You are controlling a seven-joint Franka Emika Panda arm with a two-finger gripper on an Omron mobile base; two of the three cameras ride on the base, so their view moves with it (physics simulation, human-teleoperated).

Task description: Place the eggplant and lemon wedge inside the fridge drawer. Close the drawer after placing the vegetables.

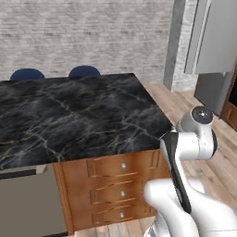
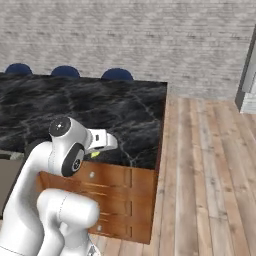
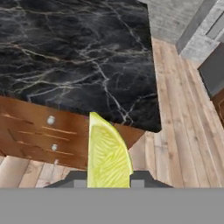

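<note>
Gripping a yellow-green lemon wedge (image 3: pixel 107 155), the robot's two-finger gripper (image 3: pixel 108 178) has its jaws drawn in narrow and clamped on the fruit, which rises from the 6 o'clock edge of the hand view with its long axis running toward 12 o'clock and its pale cut face turned to the camera. From the right base view the same sliver of yellow-green (image 2: pixel 94 154) peeks out just under the white hand (image 2: pixel 102 141), at about 8 o'clock of centre, held in the air near the corner of the black marble-topped island counter (image 2: pixel 100 115) with its brown wooden drawer fronts (image 2: pixel 120 185). Neither the pale grey fridge drawer nor the dark purple eggplant can be found in these pictures, so how the drawer lies from the hand cannot be told; a grey appliance panel (image 1: pixel 215 39) stands at 2 o'clock in the left base view, across the plank floor (image 2: pixel 210 175), and that is probably the side where the fridge lies. Judging by this, the wedge is in transit and the coming move calls for carrying it away from the island toward the fridge, with the eggplant's placing unconfirmed and the drawer's closing yet to come.
</note>
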